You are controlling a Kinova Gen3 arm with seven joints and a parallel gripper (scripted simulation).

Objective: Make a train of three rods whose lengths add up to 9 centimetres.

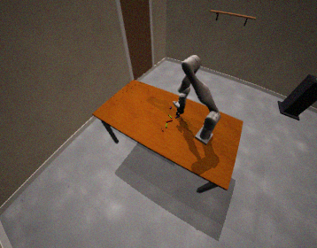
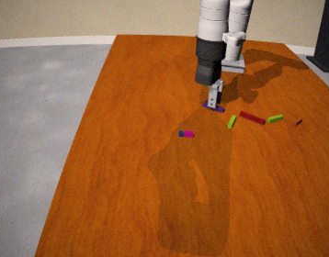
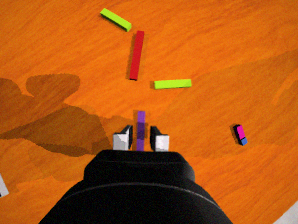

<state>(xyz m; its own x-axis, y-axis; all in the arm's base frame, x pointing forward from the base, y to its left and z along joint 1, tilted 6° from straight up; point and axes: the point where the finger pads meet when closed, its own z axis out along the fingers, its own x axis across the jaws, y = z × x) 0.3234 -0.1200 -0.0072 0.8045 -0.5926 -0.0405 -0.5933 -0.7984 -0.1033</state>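
The jaws of the gripper (image 1: 178, 116) (image 2: 213, 106) (image 3: 141, 137) stand part-open, released, astride the purple rod (image 2: 221, 109) (image 3: 141, 119), which lies flat on the table (image 1: 140, 120) (image 2: 108, 184) (image 3: 210, 30). It looks light, stiff and perhaps slick; a gentle pinch square across its middle should keep it from swivelling

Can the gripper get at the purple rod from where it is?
Probably yes: the gripper is open, its fingers standing on either side of the purple rod, with visible gaps and no other rod between them.
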